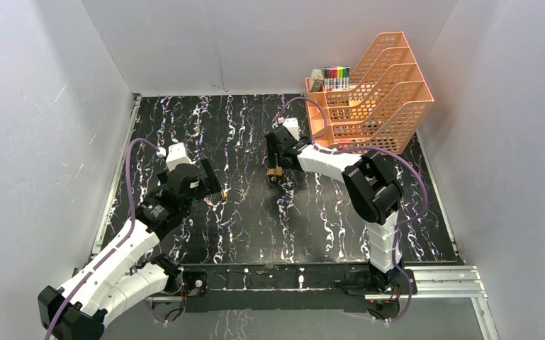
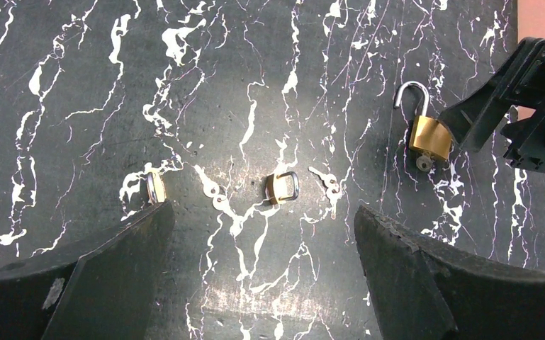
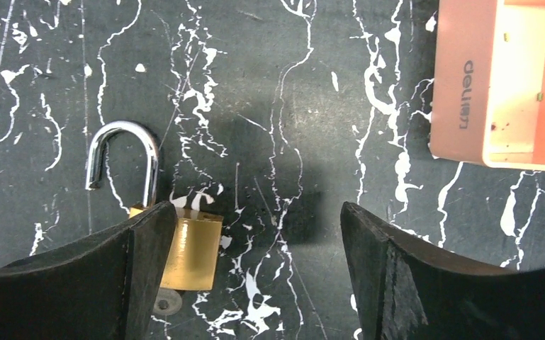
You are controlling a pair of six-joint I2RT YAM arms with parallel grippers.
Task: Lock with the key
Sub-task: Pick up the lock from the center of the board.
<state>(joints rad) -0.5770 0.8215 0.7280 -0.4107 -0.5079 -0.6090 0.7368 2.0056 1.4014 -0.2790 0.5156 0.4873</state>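
The padlock [image 3: 195, 251] lies flat near the middle of the table [image 3: 290, 85]. In the right wrist view its shackle is sprung open and points to 12 o'clock. The silver key [image 3: 163, 304] shows at the foot of the brass body, at 6 o'clock.

The right gripper [image 3: 255, 219] hangs over the padlock with its fingers wide apart, clamping nothing. The brass body peeks out just inside the 9 o'clock finger, which covers part of it (whether they touch I cannot tell). The rest of the gap shows bare table. A corner of the orange tray [image 3: 496, 85] sits at 2 o'clock in that view.

From above, the padlock [image 1: 275, 173] lies at 6 o'clock of the right gripper [image 1: 275, 157]. The tray [image 1: 372, 92] stands in the table's 1 o'clock corner, with markers [image 1: 336, 76] at its 10 o'clock side.

The left gripper [image 1: 216, 188] is at 9 o'clock of the padlock and apart from it, its fingers also spread wide and empty. In its wrist view a small lock [image 2: 283, 188] lies on the table just beyond the gap. A brass piece [image 2: 154, 188] at 9 o'clock of that lock is half hidden by a finger. The open padlock [image 2: 429, 134] lies at 2 o'clock, key [image 2: 423, 164] at its base, with the right gripper just beside it.
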